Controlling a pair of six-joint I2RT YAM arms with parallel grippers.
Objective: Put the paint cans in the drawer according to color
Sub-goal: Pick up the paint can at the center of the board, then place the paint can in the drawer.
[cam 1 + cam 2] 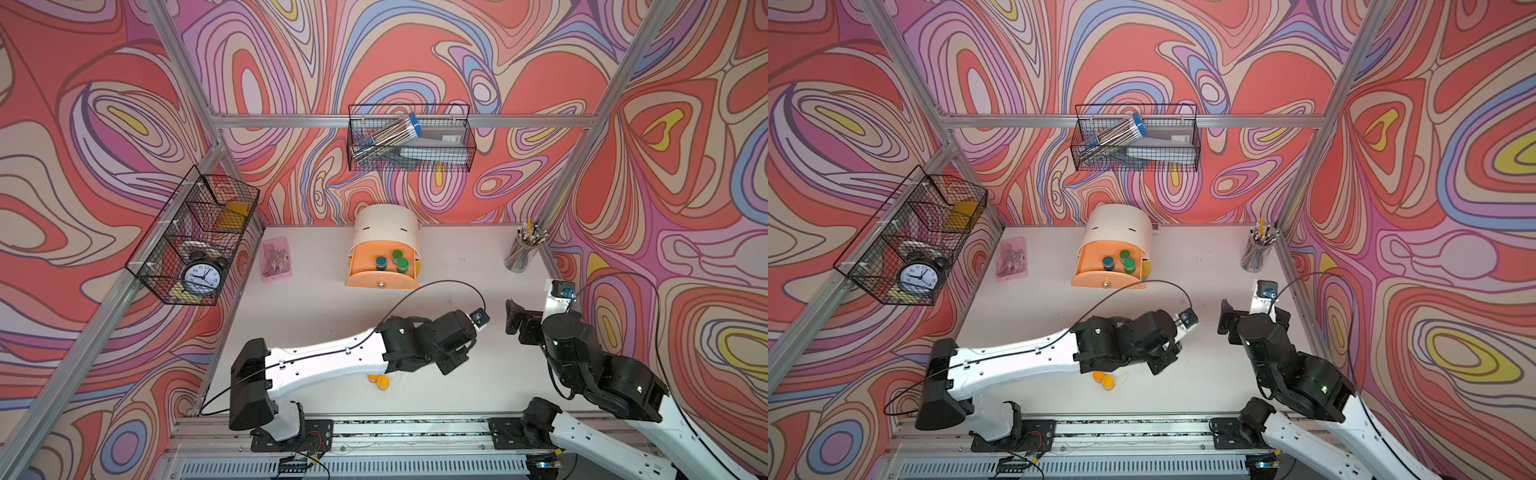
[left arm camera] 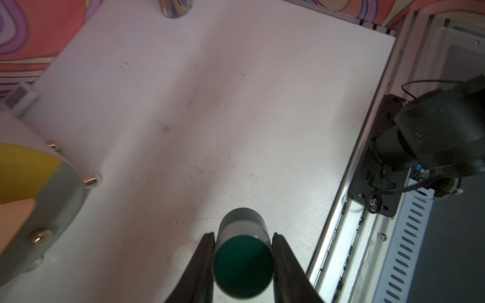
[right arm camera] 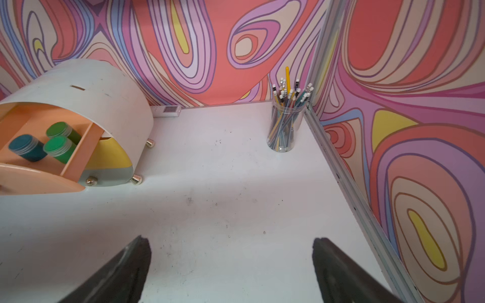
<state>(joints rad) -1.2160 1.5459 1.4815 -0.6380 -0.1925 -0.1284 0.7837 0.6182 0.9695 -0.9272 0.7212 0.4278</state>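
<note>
You're partway through. The peach drawer point(image 1: 380, 281) of the cabinet point(image 1: 386, 226) stands pulled out, and three cans stand upright inside it: a teal can point(image 1: 381, 262) and two green cans point(image 1: 397, 254) point(image 1: 402, 264), close together on the side next to the yellow drawer point(image 3: 110, 157). That drawer and the grey-green drawer point(image 3: 110, 177) look shut, so I judge only the green group has been started.

Your left gripper point(image 2: 243, 236) is clenched on a fourth, dark green can point(image 2: 242, 265), one finger on each side of its body. It hangs in front of the cabinet, off the grey-green drawer's corner. Both top views hide it under the wrist, but it's lifted well clear of the table. It most likely belongs in the peach drawer with the others.

Your right gripper point(image 3: 231, 242) is spread wide and holds nothing, over bare table point(image 3: 236, 183) to the right of the cabinet.

What's left: two orange cans point(image 1: 382, 382) point(image 1: 372, 377) rest touching each other on the table, well in front of the cabinet, partly under the left arm. A pale round blur point(image 2: 183, 253) just beside the held can may be another can, though I can't tell.

As for writing, the cans and the cabinet show none. The clock point(image 1: 202, 277) in the wire basket point(image 1: 166, 266), left of the cabinet, shows the numerals one to twelve. The white strip point(image 3: 165, 109) behind the cabinet carries a label too small to read.
</note>
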